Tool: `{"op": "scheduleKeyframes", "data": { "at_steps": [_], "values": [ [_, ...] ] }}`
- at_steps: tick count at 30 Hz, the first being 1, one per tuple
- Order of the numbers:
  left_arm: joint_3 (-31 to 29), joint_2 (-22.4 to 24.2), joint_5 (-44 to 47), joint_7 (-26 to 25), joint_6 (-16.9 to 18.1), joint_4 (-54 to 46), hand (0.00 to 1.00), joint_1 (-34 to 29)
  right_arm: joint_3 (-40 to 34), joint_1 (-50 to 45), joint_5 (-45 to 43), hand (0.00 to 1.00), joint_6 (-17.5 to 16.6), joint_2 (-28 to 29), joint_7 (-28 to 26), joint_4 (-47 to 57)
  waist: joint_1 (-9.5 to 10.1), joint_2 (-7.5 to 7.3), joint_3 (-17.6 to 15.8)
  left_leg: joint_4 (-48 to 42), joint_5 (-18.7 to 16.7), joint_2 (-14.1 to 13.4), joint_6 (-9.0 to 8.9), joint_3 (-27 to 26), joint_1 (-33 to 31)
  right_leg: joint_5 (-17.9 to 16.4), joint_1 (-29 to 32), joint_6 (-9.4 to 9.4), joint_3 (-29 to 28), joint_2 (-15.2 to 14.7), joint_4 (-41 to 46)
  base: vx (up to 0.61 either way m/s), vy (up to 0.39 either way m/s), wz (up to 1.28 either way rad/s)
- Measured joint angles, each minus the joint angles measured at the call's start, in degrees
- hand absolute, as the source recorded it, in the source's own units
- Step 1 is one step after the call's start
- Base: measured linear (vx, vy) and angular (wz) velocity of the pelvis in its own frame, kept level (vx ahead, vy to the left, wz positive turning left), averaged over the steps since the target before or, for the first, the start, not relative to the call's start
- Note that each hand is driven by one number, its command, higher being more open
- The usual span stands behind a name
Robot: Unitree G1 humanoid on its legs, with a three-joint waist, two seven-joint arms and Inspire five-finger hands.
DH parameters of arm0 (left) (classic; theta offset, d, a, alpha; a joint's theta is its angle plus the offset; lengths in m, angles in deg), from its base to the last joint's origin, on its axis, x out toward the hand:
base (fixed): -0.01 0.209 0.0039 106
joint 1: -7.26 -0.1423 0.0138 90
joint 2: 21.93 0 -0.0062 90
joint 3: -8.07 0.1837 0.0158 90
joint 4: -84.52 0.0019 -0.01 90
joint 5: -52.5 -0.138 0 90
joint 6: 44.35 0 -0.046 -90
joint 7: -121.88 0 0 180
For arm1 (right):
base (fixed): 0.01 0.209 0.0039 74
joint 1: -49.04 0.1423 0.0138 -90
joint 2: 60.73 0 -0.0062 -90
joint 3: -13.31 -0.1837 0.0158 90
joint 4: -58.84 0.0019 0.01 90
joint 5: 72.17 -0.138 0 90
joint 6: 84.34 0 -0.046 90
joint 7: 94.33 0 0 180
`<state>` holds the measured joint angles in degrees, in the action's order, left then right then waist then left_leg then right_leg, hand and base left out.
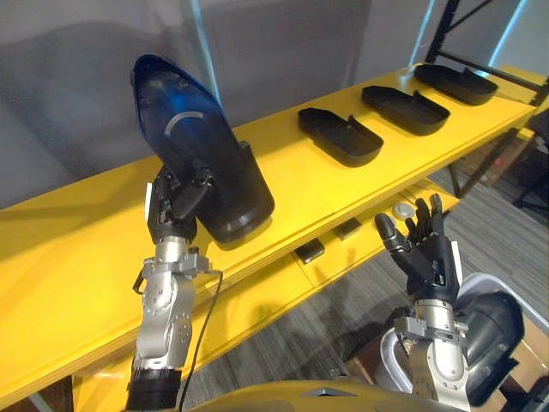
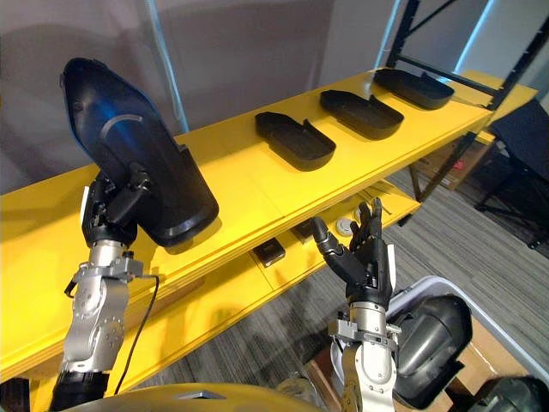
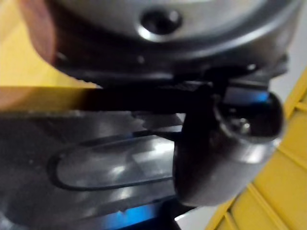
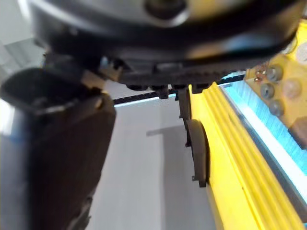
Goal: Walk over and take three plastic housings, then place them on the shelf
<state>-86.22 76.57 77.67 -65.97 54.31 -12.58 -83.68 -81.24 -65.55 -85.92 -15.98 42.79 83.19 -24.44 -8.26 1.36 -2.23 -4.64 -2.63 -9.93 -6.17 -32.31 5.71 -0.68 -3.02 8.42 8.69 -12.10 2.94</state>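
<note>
With the housing (image 1: 193, 137) clamped only at its lower end by the curled left robot hand (image 1: 176, 202), upright over the shelf's (image 1: 86, 249) left part, and the right robot hand (image 1: 429, 249) spread empty, it could be tipped or dropped when released.

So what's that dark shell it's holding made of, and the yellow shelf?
The housing in the left hand looks like moulded plastic, dark and glossy: light streaks across its smooth curve. The shelf seems painted board, matte yellow, even-coloured; wood or metal, I can't tell.
</note>
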Motion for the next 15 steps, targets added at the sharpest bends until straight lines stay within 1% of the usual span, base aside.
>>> {"op": "scheduleKeyframes", "data": {
  "at_steps": [2, 5, 7, 8, 12, 15],
  "values": [
    [-1.9, -1.0, 1.3, -1.8, -1.9, 3.3, 0.00, 2.5, 0.1, -2.3, 2.0, 1.00, 1.9, -0.1, -2.8, -0.4, -0.15, 0.54, -0.1, 0.2, -0.1, -0.3, -0.21, -1.2, 0.8, 0.1, 0.2, -0.10, -1.2, 0.4, 0.0, -0.01, -0.007, -0.23],
    [-4.4, -3.4, 3.9, -3.1, -4.5, 8.4, 0.00, 5.2, 1.2, -3.9, 4.5, 1.00, 2.9, -1.6, -5.4, -3.7, -0.86, 1.09, 0.1, 0.7, 0.1, -0.3, -0.45, -1.8, 0.9, 0.2, 0.6, -0.22, -1.6, 0.6, 0.0, -0.02, -0.011, -0.10],
    [-5.7, -4.7, 4.7, -3.3, -6.2, 10.8, 0.00, 6.3, 2.2, -3.9, 4.6, 1.00, 3.7, -2.4, -6.0, -5.9, -1.26, 1.18, 0.2, 0.9, 0.2, -0.3, -0.52, -2.0, 0.9, 0.2, 0.8, -0.28, -1.8, 0.7, 0.0, -0.01, -0.007, -0.07],
    [-6.3, -5.6, 5.7, -3.4, -7.9, 13.7, 0.00, 7.6, 2.9, -4.1, 4.5, 1.00, 4.0, -2.4, -6.1, -7.6, -1.32, 1.29, 0.1, 0.9, 0.3, -0.4, -0.57, -2.2, 0.9, 0.3, 0.9, -0.36, -2.0, 0.8, 0.0, -0.01, -0.008, -0.06],
    [-6.3, -7.2, 6.3, -3.5, -11.7, 19.0, 0.00, 10.3, 3.6, -4.5, 4.5, 1.00, 4.7, -2.6, -7.1, -9.2, -1.49, 1.42, 0.1, 1.0, 0.3, -0.5, -0.64, -2.3, 0.9, 0.3, 1.1, -0.41, -2.2, 1.0, 0.0, 0.00, -0.002, -0.01],
    [-6.6, -7.2, 6.3, -1.8, -13.0, 22.3, 0.00, 12.8, 5.1, -4.4, 4.4, 1.00, 4.9, -3.9, -7.5, -11.0, -1.55, 1.43, 0.0, 1.0, 0.4, -0.6, -0.72, -2.5, 0.8, 0.4, 1.3, -0.50, -2.5, 1.1, 0.0, 0.00, -0.004, -0.02]
  ]
}}
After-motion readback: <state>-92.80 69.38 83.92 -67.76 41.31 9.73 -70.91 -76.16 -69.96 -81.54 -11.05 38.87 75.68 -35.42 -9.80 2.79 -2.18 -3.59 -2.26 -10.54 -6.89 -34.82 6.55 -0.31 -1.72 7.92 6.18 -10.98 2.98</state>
